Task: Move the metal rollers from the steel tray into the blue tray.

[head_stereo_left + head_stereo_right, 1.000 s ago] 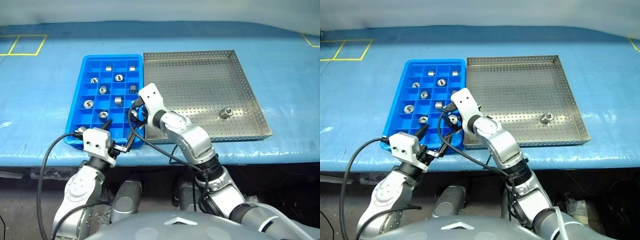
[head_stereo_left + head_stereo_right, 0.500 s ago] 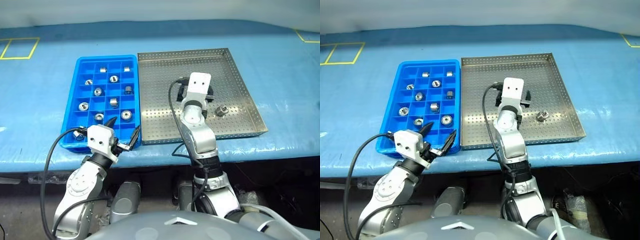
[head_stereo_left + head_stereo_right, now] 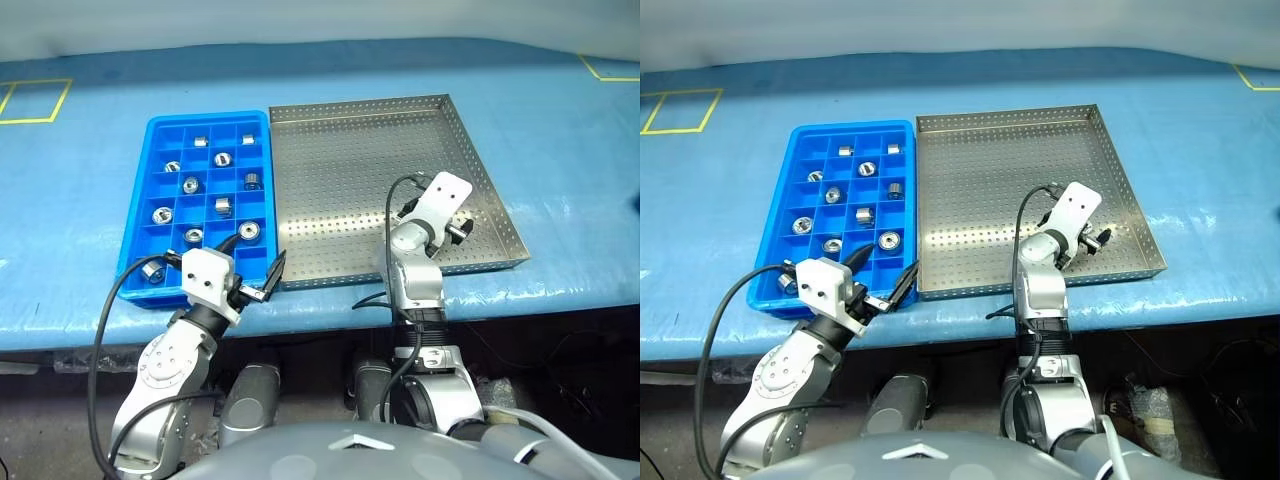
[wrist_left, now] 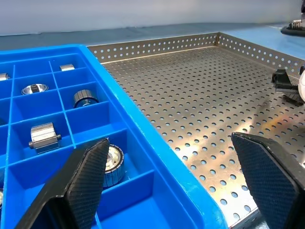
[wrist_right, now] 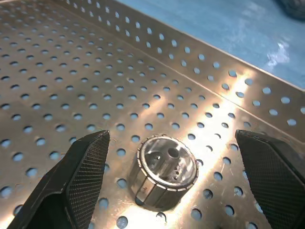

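While the left tool (image 3: 246, 283) waits wide open at the near edge of the blue tray (image 3: 152, 215), the right tool (image 5: 171, 183) hangs wide open around the last roller (image 5: 167, 171). It stands upright between the fingers, near the steel tray (image 3: 350, 170)'s right rim. Other rollers (image 3: 190, 184) fill blue compartments. A blue counter (image 3: 560, 130) lies beyond.
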Available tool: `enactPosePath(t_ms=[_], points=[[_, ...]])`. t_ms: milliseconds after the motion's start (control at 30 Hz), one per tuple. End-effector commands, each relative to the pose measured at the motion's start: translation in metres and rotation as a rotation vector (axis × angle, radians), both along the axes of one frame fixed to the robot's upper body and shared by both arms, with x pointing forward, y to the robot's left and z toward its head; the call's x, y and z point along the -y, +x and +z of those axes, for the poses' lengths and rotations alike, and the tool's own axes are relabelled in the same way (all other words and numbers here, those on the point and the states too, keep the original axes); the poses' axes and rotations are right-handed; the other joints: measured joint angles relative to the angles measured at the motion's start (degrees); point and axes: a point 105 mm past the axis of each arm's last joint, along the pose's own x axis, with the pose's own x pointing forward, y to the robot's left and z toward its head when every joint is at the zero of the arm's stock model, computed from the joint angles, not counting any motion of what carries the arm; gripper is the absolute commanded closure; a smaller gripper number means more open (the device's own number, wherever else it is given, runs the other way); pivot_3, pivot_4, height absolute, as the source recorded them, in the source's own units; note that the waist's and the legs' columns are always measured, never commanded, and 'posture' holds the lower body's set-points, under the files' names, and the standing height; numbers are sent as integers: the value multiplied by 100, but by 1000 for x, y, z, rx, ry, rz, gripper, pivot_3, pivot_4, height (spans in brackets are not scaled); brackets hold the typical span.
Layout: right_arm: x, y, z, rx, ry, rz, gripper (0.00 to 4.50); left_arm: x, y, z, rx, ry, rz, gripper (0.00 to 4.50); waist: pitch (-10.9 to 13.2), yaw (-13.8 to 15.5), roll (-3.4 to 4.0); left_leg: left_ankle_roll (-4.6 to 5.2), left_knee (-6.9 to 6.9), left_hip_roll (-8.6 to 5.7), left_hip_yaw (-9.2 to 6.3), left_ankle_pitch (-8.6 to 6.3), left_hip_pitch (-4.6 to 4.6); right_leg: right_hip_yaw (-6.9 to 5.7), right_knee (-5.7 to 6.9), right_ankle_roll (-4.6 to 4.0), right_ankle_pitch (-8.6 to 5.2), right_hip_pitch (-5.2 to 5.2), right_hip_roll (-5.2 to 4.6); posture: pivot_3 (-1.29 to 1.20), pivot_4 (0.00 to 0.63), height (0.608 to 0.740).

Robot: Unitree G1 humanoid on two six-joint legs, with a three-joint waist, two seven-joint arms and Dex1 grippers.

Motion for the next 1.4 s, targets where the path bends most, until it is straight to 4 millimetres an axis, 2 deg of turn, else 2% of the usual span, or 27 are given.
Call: enactPosePath(t_ms=[33, 300, 467, 567, 767, 800, 833, 933, 1033, 1167, 1233, 1400], points=[[-58, 16, 26, 107, 203, 84, 47, 3, -2, 4, 12, -13, -7, 0, 0, -11, 0, 0, 0, 0, 0, 0, 1, 0, 0, 0, 0, 0, 0, 222, 150, 740], [-63, 21, 18, 119, 344, 93, 47, 4, -4, 5, 13, -14, -6, 0, 0, -7, 1, 1, 1, 0, -1, 0, 3, 0, 0, 0, 0, 4, 0, 230, 150, 740], [-59, 22, 18, 129, 335, 90, 47, 4, -6, 5, 9, -15, -9, 0, 0, -12, 1, 2, 0, 0, -1, 1, 11, 0, 1, 0, 0, 9, 1, 233, 150, 740], [-59, 25, 18, 126, 297, 114, 644, 4, -6, 5, 8, -13, -6, 0, 0, -20, 1, 2, 1, 1, 0, 1, 12, 1, 1, 0, 0, 10, 1, 235, 150, 740], [-61, 25, 23, 123, 224, 138, 2607, 6, -6, 5, 6, -15, -9, 0, 0, -13, 1, 3, 0, 1, -1, 1, 12, 1, 1, 0, 0, 9, 2, 236, 150, 740], [-64, 26, 28, 130, 192, 162, 2816, 6, -6, 5, 7, -16, -10, 0, 0, -11, 1, 3, 0, 0, -1, 1, 11, 1, 1, 0, 0, 9, 2, 236, 150, 740], [-68, 27, 36, 156, 159, 192, 2814, 6, -6, 5, 7, -16, -10, 0, 0, -13, 2, 3, 0, 1, 0, 1, 11, 1, 1, 0, 0, 8, 1, 236, 150, 740], [-91, 31, 58, 238, 121, 339, 2814, 5, -5, 5, 9, -13, -8, 0, 2, -23, 4, 3, -1, 1, 0, 1, 10, 2, 1, 0, 0, 6, 2, 236, 150, 740], [-136, 28, 71, 272, 258, 589, 2814, 5, -5, 5, 9, -11, -6, 0, 2, -20, 5, 3, -1, 1, -2, 1, 10, 1, 2, -1, -1, 5, 2, 236, 150, 740], [-189, 8, 87, 322, 459, 992, 2814, 4, -4, 4, 7, -14, 2, 0, 2, -9, 5, 3, -1, 1, -4, 1, 9, 0, 0, 0, -1, 8, 2, 254, 150, 740], [-217, -11, 93, 321, 607, 1265, 2814, 2, -5, 4, 6, -4, 20, 0, 2, -3, 5, 4, -2, 2, -6, 0, 8, -2, 0, -1, -1, 7, 2, 275, 150, 740], [-243, -40, 97, 243, 730, 1582, 2814, -4, -6, 4, 17, 4, 67, 0, 2, 118, 5, 4, -3, 2, -16, 0, 7, -10, 0, -3, -3, 8, 3, 321, 150, 740]])
